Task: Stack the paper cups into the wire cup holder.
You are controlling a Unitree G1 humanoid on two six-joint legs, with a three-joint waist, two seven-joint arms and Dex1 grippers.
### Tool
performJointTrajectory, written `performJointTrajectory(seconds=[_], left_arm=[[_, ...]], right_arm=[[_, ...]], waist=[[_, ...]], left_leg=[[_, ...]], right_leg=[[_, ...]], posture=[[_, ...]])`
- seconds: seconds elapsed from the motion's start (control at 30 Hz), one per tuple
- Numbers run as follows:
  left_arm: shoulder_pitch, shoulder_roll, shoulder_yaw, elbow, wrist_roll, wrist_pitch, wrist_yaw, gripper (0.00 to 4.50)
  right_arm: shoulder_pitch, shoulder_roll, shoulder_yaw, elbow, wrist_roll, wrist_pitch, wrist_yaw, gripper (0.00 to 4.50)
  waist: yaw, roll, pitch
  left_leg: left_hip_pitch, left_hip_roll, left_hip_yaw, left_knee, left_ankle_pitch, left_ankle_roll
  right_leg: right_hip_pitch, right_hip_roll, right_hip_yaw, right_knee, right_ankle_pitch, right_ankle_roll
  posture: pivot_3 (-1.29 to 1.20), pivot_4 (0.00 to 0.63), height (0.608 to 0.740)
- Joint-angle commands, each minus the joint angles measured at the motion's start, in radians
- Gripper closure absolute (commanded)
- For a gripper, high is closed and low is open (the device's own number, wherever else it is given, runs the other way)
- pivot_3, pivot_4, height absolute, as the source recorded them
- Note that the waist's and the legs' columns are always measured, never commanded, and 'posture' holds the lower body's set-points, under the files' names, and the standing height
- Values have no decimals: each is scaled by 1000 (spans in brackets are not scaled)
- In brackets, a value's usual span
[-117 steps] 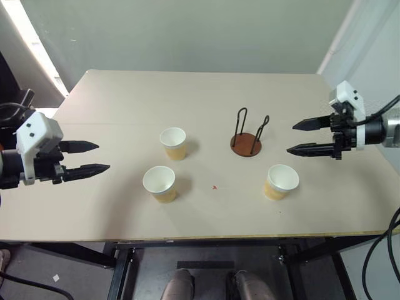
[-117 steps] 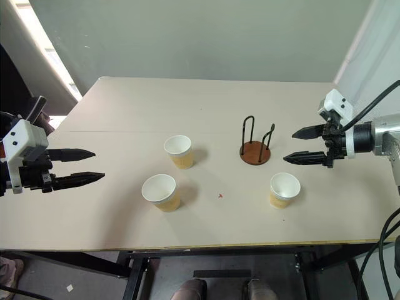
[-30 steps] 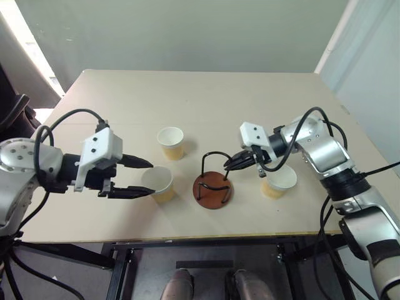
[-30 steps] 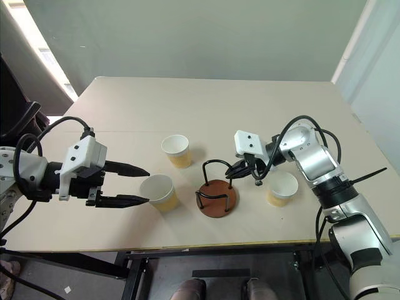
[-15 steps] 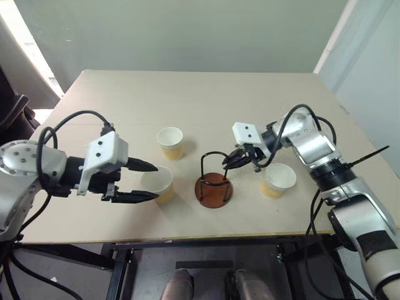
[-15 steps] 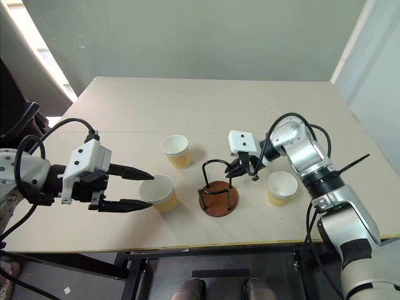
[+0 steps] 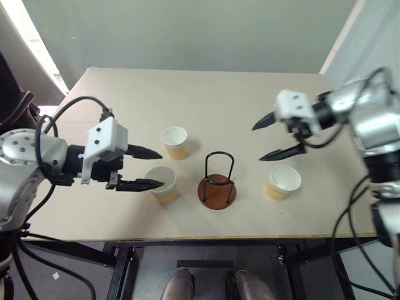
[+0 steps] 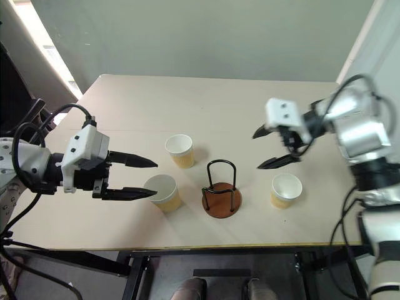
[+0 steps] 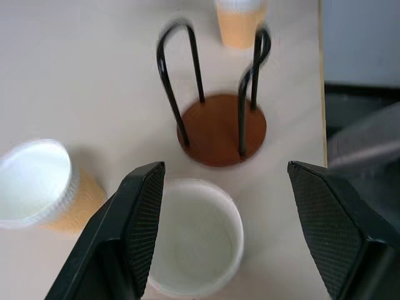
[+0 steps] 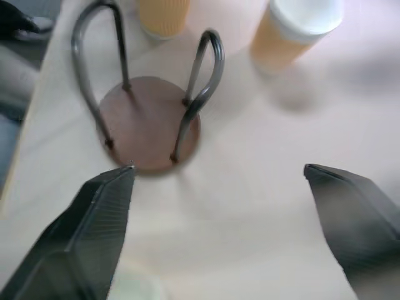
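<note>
Left eye view: the left gripper (image 7: 149, 168), jaws spread, straddles a cup (image 7: 162, 183) ready to grasp; the right gripper (image 7: 274, 137) hangs open and empty to the right of the holder (image 7: 217, 189).

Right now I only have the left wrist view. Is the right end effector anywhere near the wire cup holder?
Observer: No. The right end effector hangs open and empty above the table, off to the right of the wire cup holder.
Operator: And the paper cup I see cut off behind the holder?
Observer: That paper cup stands upright and empty, to the right of the holder and apart from it.
</note>
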Motion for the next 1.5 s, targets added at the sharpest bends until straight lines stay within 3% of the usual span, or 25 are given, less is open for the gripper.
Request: performJointTrajectory(seconds=[0.03, 0.23, 0.3, 0.43, 0.7, 1.13, 1.37, 1.5], left_arm=[[-12, -2, 3, -18, -2, -17, -4, 1132], [-35, -56, -89, 64, 121, -94, 46, 1132], [-42, -65, -96, 67, 130, -99, 46, 1132], [-41, -63, -86, 64, 123, -92, 43, 1132], [16, -40, -39, 42, 123, -69, 67, 1132], [49, -40, 38, -8, 53, -51, 70, 1132], [31, -51, 38, -5, 32, -47, 75, 1132], [27, -38, 52, 16, 21, -54, 56, 1132]], right_arm=[[117, -119, -68, -195, 69, 138, 16, 23], [294, -161, -34, -351, 47, 224, -89, 23], [306, -158, -25, -356, 44, 229, -108, 23], [315, -164, 6, -356, 30, 222, -123, 23], [325, -153, 118, -276, -113, 126, -174, 23], [322, -127, 131, -240, -156, 78, -161, 4440], [303, -133, 102, -250, -132, 71, -138, 4474], [185, -118, 20, -230, -18, 76, -77, 4474]], waist=[[-1, 0, 0], [-17, 1, 1], [-21, 1, 1], [-18, 1, 1], [-13, 0, 1], [-12, 0, 1], [-12, 0, 1], [-13, 1, 1]], left_leg=[[1, 0, 0, 0, 0, 0], [16, 0, 4, -2, 2, 3], [17, 0, 4, -2, 5, 7], [17, -1, 4, -1, 8, 10], [15, -2, 4, 0, 3, 11], [15, -2, 4, 2, -2, 11], [15, -2, 4, 2, -2, 10], [15, -2, 5, 1, -2, 10]], right_leg=[[1, 0, 0, 0, 0, 1], [13, 0, 4, 0, -2, 4], [15, 1, 4, 0, -7, -2], [17, 1, 6, -1, -6, 0], [17, 0, 9, -2, -3, 15], [16, 0, 8, -1, -4, 14], [16, 0, 8, -1, -4, 13], [15, 0, 8, -1, -4, 13]], posture=[[0, 150, 740], [0, 150, 740], [0, 150, 740], [0, 150, 740], [0, 150, 740], [0, 150, 740], [0, 150, 740], [0, 150, 740]])
